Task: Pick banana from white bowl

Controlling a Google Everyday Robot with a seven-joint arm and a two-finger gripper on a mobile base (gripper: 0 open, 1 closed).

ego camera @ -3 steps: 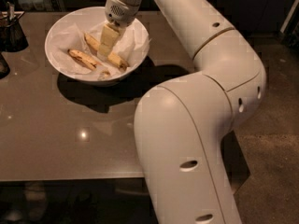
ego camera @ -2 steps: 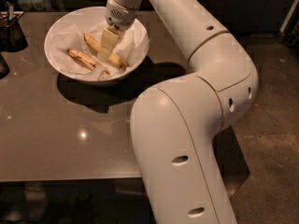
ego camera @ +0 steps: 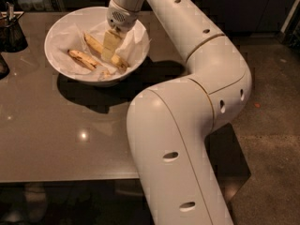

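The white bowl (ego camera: 58,29), lined with crumpled white paper, stands at the far left part of the grey table. The banana (ego camera: 93,43), long and pale yellow, lies slantwise in it, its lower end toward the bowl's right side. A shorter, browner banana (ego camera: 83,59) lies to its left. My gripper (ego camera: 110,48) reaches down into the bowl from the arm's wrist (ego camera: 121,15) and sits right over the middle of the long banana, hiding that part of it.
A dark container (ego camera: 11,34) with utensils stands at the table's far left, and another dark object (ego camera: 2,65) sits at the left edge. My large white arm (ego camera: 187,125) covers the table's right side. The table's front edge (ego camera: 70,178) is near; floor lies to the right.
The gripper stays in the bowl over the long banana, perhaps slightly lower. The arm's elbow and upper links have shifted a little. The bowl and both bananas have not moved.
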